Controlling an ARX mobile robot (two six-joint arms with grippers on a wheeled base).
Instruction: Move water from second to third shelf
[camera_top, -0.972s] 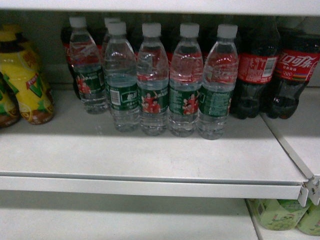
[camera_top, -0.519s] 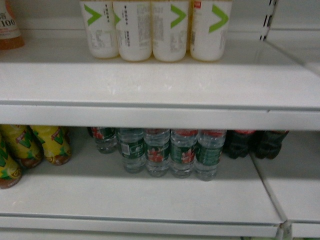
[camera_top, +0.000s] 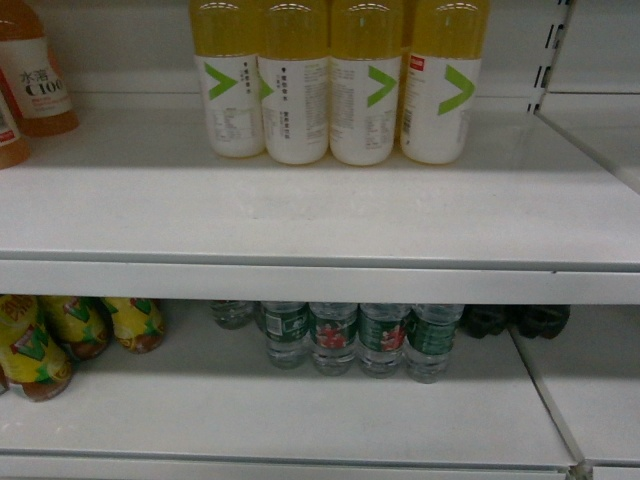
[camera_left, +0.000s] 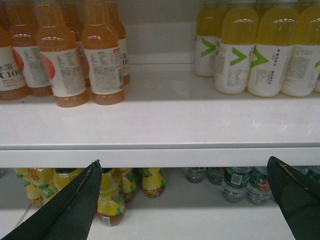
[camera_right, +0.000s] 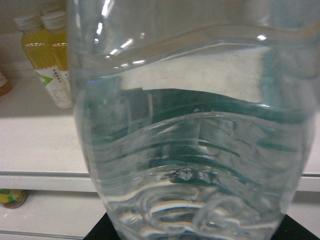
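Water bottle (camera_right: 190, 150) held close in the right claw, shelf ahead.
Right claw grasps the bottle; left claw (camera_left: 185, 200) hangs released. Beyond: shelf lip (camera_right: 45, 180), then yellow bottles (camera_right: 47, 55). Risk: clipping that lip, or toppling those bottles.

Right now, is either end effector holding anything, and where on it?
The right end effector seems to hold a water bottle low on its ribbed lower body; the contact itself is hidden. The left end effector is open and empty, facing the shelf edge.
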